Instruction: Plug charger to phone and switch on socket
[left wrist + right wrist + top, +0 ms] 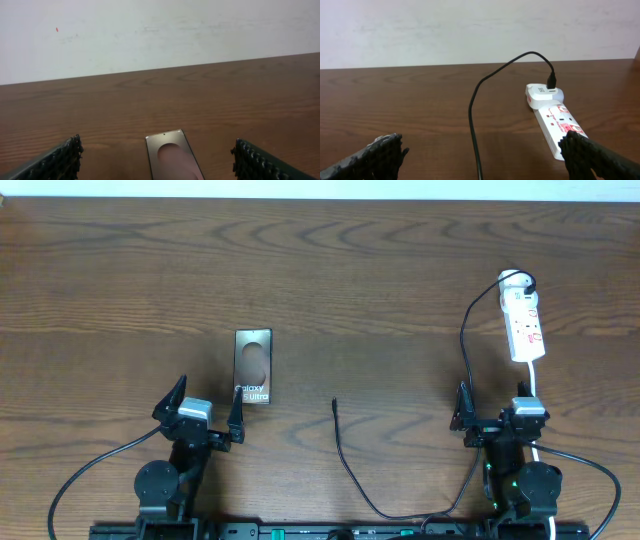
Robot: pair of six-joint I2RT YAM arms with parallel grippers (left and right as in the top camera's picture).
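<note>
The phone lies flat left of the table's middle, its dark glossy face up with white lettering at its near end. My left gripper stands open just short of that near end, with the phone between and ahead of its fingers, untouched. The charger, a thin black cable, has its free plug tip on the wood at mid-table. It loops along the front edge and runs up to the far end of the socket, a white strip with red marks. My right gripper is open, with the cable between its fingers and the socket by the right fingertip.
The socket's white cord runs from its near end toward the right arm's base. A pale wall rises behind the table's far edge. Bare brown wood lies between the phone and the socket.
</note>
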